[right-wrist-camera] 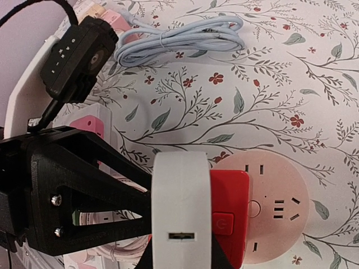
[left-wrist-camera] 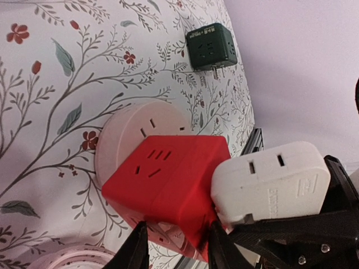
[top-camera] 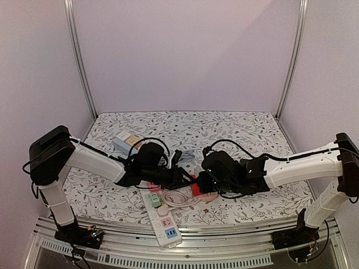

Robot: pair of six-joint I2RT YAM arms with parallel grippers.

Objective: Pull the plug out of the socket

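A white plug [left-wrist-camera: 269, 182] sits flat against the side of a red cube socket [left-wrist-camera: 168, 179]; its prongs are hidden. The red cube rests over a round pale-pink socket [left-wrist-camera: 129, 126] on the flowered table. My left gripper [left-wrist-camera: 176, 246] is shut on the red cube, one black finger on each side. My right gripper [right-wrist-camera: 182, 260] is shut on the white plug [right-wrist-camera: 180, 207], which stands left of the red cube [right-wrist-camera: 230, 216] and its power button. In the top view both grippers meet at the red cube [top-camera: 196, 186], near the table's front middle.
A white power strip [top-camera: 164, 218] with coloured adapters lies by the front edge, with a coiled pink cable [top-camera: 176, 198] beside it. A dark green cube socket [left-wrist-camera: 212, 46] lies farther off. A bundled grey cable [right-wrist-camera: 179, 36] and a box [top-camera: 128, 142] lie behind the arms.
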